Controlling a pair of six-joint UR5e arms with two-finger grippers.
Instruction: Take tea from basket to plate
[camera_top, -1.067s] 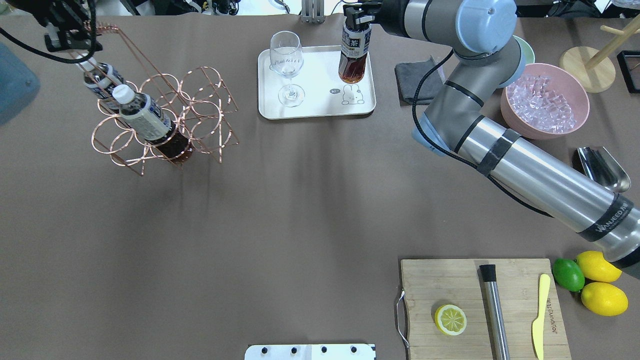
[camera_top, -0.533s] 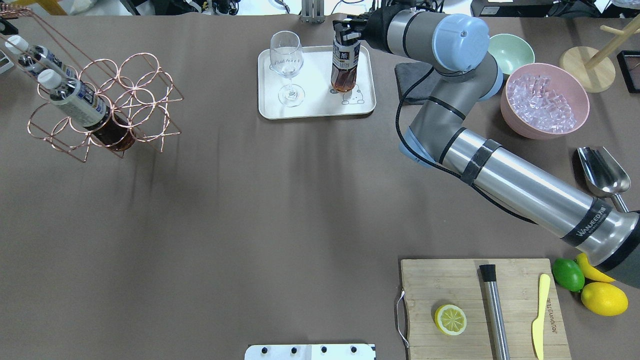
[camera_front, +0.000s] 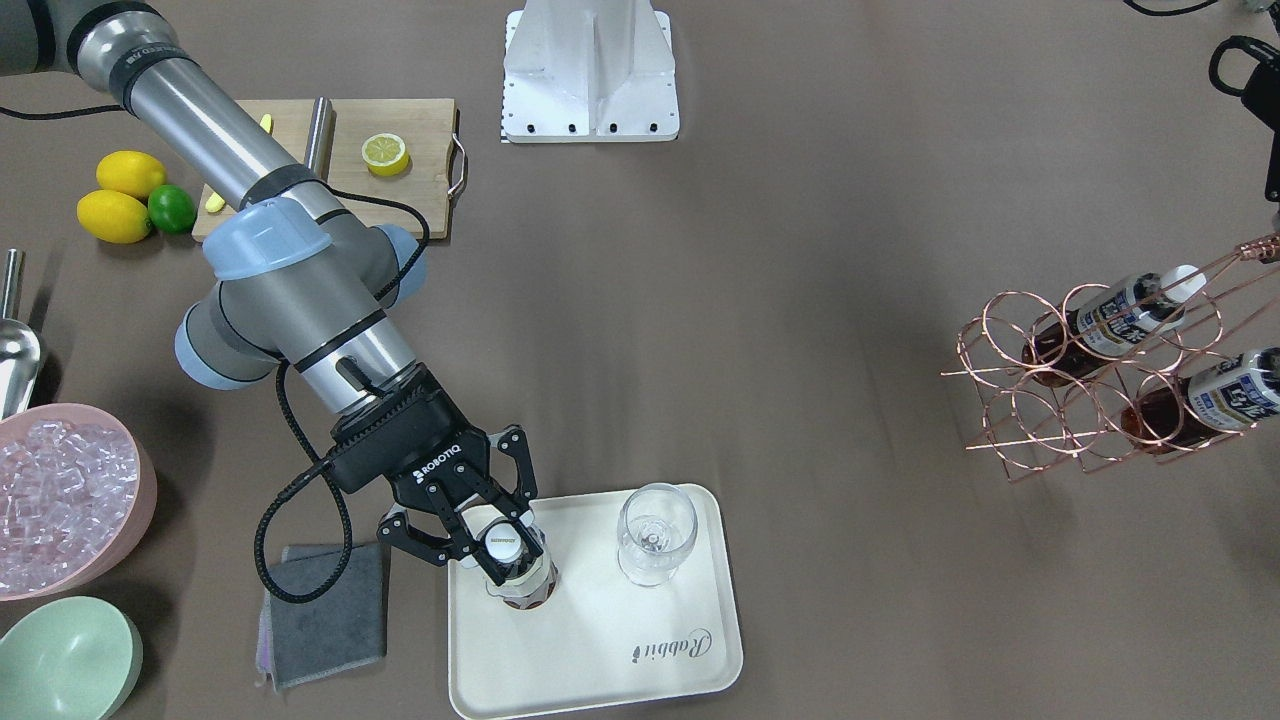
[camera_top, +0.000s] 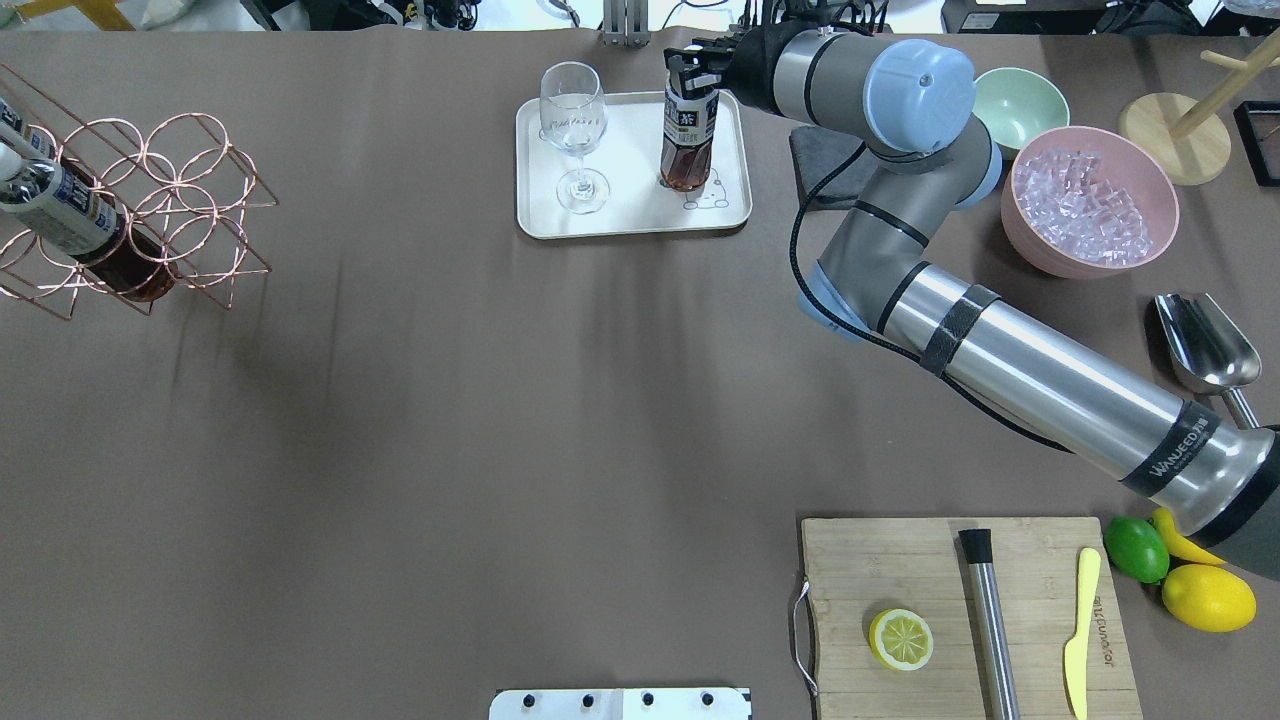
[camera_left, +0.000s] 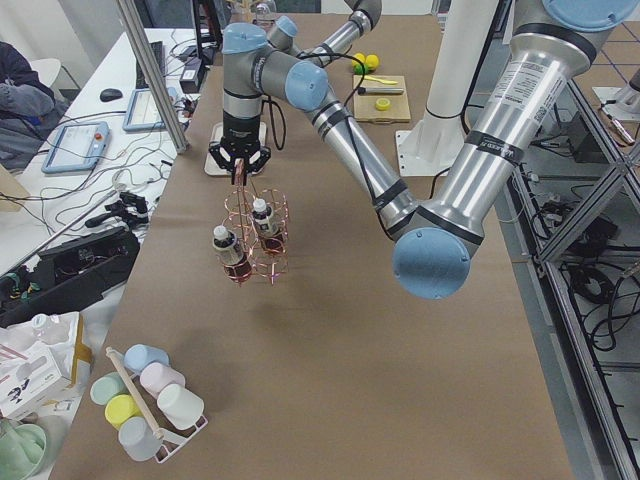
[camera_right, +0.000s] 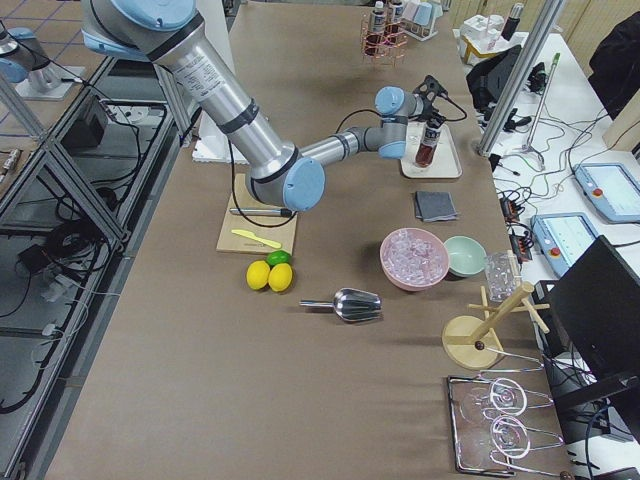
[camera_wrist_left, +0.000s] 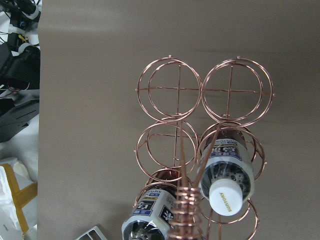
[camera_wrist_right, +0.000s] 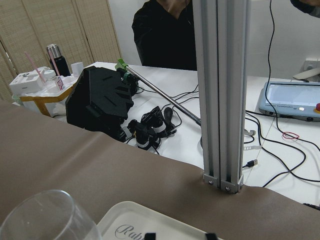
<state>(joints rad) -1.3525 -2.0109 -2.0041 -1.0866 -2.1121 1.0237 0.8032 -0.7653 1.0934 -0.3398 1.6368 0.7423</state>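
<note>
Brown tea (camera_top: 688, 140): one bottle, upright on the plate (camera_top: 630, 212), its base next to the bear drawing and its white cap up.
Plate: cream tray at the far middle of the table in the overhead view. It also bears a stemmed glass (camera_top: 573, 120), upright, beside the tea but apart from it.
Right gripper (camera_front: 490, 535): reaches over the plate's edge to the top of the tea, fingers clenched on its neck, one on either side of the cap.
Basket (camera_top: 140, 215): copper wire rings at the robot's left end of the table, well apart from the plate.
Spare bottles (camera_front: 1112, 318): two lie slanted in the basket's cells, caps outward.
Left gripper (camera_left: 238, 168): right above the basket, at the top of its handle. It is clamped on the handle.
Cloth (camera_front: 325, 610): grey, folded, just beside the plate on the right arm's side.
Tub (camera_top: 1090, 200): pink, full of ice, near a green bowl (camera_top: 1020, 100).
</note>
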